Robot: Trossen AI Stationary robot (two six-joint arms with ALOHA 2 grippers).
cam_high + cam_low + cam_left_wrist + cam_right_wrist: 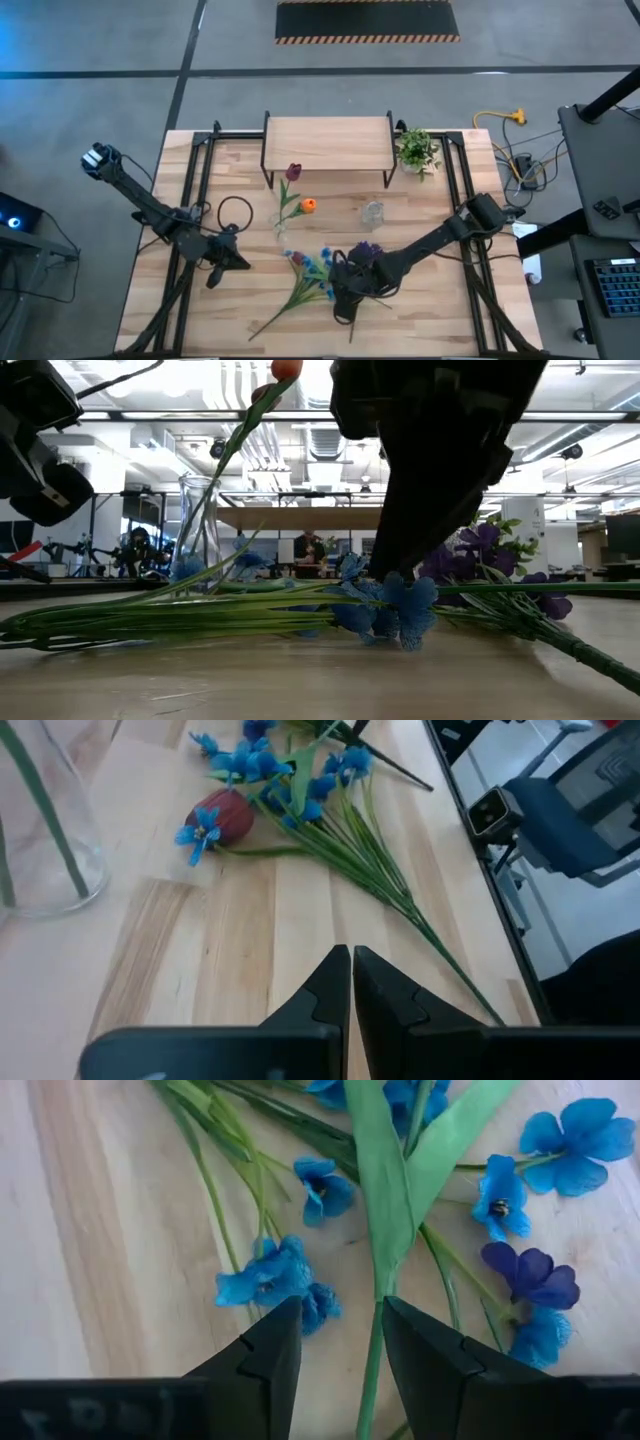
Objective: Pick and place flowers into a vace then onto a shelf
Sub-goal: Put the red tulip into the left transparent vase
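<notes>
While lowered over the flower pile at lower centre of the high view, right end effector [345,292] seen with fingers [262,1365] spread, released, straddling a green stem [372,1365] without pinching it. Blue small-blossom spray [312,266] noted flat on the surface [430,310], blossoms just beside and between the spread fingers in the right wrist view. Purple bunch [365,250] lying immediately right of the blue spray, partly under the right arm. Long green stems [285,306] fanning toward lower left of the frame. Dark red tulip head [228,814] found among the blue blossoms in the left wrist view.

Left end effector [222,262] positioned left of centre, low over bare wood, fingers [330,990] pressed together, clenched on nothing. Black cable loop [235,213] lying just above it in the frame.

Farther up, at frame centre: glass vase [282,226], clear, already carrying an orange bud [308,205] and a dark red tulip [293,172] on green stems, both leaning toward upper right. Second small clear glass [373,212] standing apart to the right.

At upper centre: shelf [327,144], light wood top on black legs, top bare. Small leafy potted plant [417,150] just beside its right end.
</notes>
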